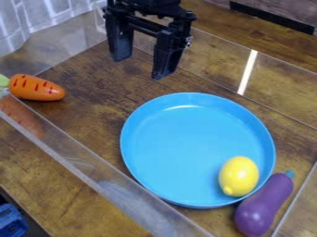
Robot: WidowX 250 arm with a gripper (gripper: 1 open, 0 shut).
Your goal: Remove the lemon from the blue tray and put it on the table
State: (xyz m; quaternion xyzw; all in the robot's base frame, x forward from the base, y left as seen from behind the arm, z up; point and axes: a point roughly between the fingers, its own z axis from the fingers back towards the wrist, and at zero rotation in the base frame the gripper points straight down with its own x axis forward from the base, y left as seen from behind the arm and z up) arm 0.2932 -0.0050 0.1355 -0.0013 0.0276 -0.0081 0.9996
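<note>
1. While sitting in the tray (161, 139) by its near-right rim, lemon (239, 175) not yet removed; table (87, 130) placement undone.
2. Gripper (146, 56) near the far edge, well apart from the lemon, jaws spread, nothing held.
3. Left: reach, grasp, lift out, set down on bare wood.

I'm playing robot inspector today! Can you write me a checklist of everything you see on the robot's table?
Surface: table, dark brown wood grain, glossy, with light reflections.
Job's things: lemon, yellow, lying inside the blue tray near its lower right rim; not yet moved out.
Clutter: carrot at the left edge of the table; purple eggplant on the table just outside the tray, beside the lemon.
Grippers: gripper open, pointing down, holding nothing, up beyond the tray's far rim.
Cables: nothing seen.
Surroundings: clear acrylic walls edge the table.
</note>
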